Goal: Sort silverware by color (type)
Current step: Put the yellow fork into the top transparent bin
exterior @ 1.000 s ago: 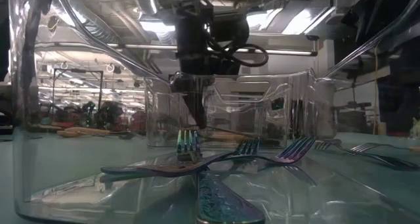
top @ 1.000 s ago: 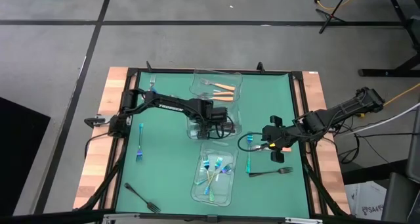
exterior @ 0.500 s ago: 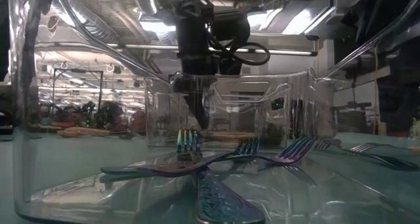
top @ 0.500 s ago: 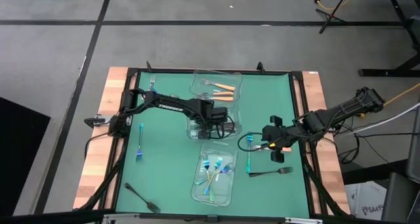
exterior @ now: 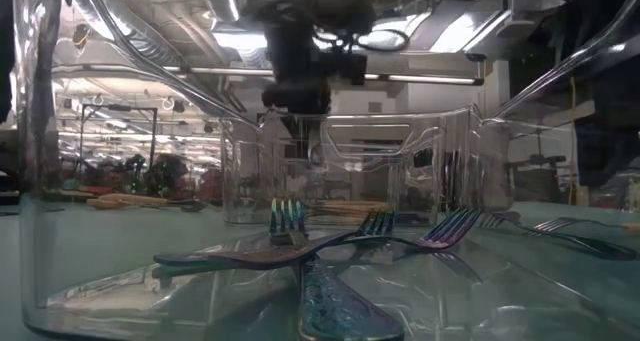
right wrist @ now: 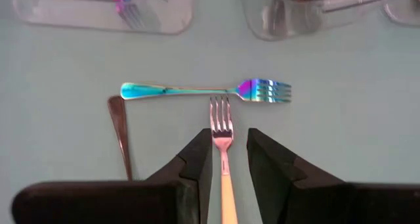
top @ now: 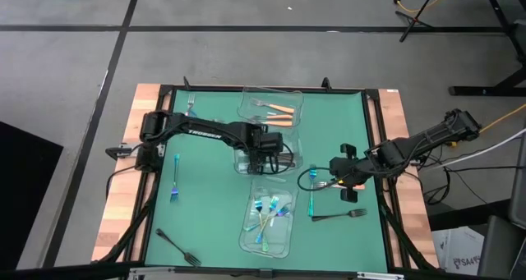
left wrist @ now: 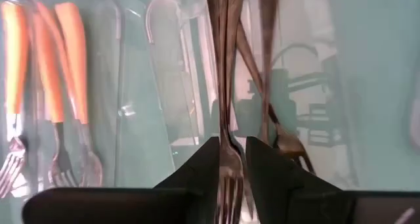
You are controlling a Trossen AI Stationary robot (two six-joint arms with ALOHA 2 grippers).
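My left gripper [top: 261, 154] hangs open above the clear middle container [top: 288, 149]. Dark forks [left wrist: 226, 86] lie in that container, below and between its fingers [left wrist: 197, 168]. My right gripper [top: 333, 181] hovers over the table's right part, part open above an orange-handled fork [right wrist: 222, 129]. Orange-handled forks [top: 275, 107] lie in the far container. Iridescent blue forks [top: 267, 218] lie in the near one. Loose on the mat are a blue fork [right wrist: 203, 90], a dark fork [top: 339, 216] and the orange-handled fork under my right gripper. My right gripper holds nothing; the orange-handled fork lies on the mat below its parted fingers. The fingers slant down from the table's right side and hover well above the fork. Its tines [right wrist: 220, 109] lie on the mat, below the fingertips.
Another blue fork [top: 175, 179] and a dark fork [top: 177, 245] lie on the mat's left part, and a silver fork [top: 189, 105] lies at the far left corner. The three clear containers stand in a row down the mat's middle, between wooden strips along both sides.
My left gripper has opened inside the middle container and then risen straight up out of it. The dark fork stays lying in the container.
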